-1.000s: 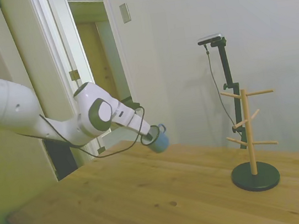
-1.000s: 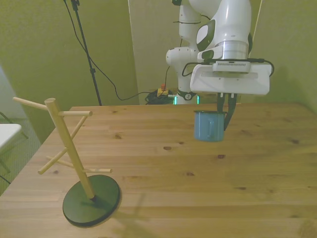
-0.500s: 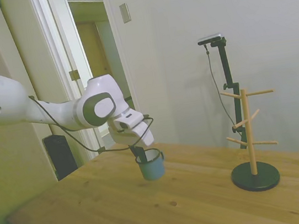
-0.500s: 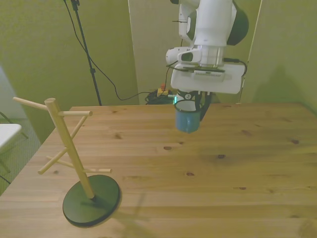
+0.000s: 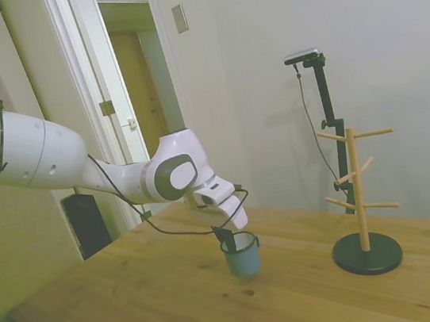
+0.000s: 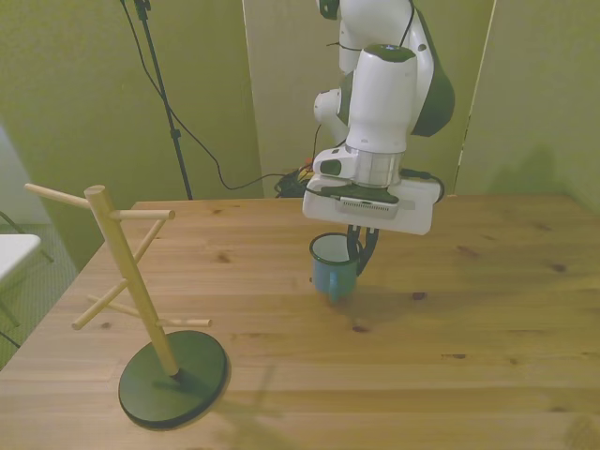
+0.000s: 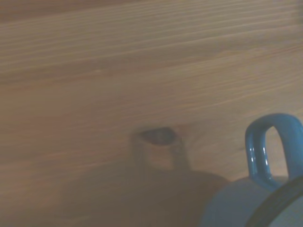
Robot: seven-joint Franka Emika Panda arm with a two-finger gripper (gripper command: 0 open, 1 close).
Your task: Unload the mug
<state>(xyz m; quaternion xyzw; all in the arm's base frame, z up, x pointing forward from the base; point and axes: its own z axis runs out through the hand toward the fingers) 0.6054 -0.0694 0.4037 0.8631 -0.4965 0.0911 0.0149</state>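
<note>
The light-blue mug (image 5: 242, 256) stands upright, with its base at or just above the wooden table (image 5: 139, 308); I cannot tell whether it touches. My gripper (image 5: 226, 239) reaches down from above and is shut on the mug's rim, one finger inside and one outside. In the front view the mug (image 6: 332, 270) hangs under the white hand, near the table's middle, with the gripper (image 6: 358, 255) on its rim at the front view's right. The wrist view shows the blue handle (image 7: 267, 151) and a piece of the mug's wall close above the planks.
A wooden mug tree (image 5: 357, 189) with bare pegs stands on a dark round base (image 5: 367, 254) at the side view's right. In the front view the mug tree (image 6: 127, 272) is at the near left, well apart from the mug.
The arm has swung down and toward the front view's left with the mug. The mug went from tilted in the air to upright, low at the table.
</note>
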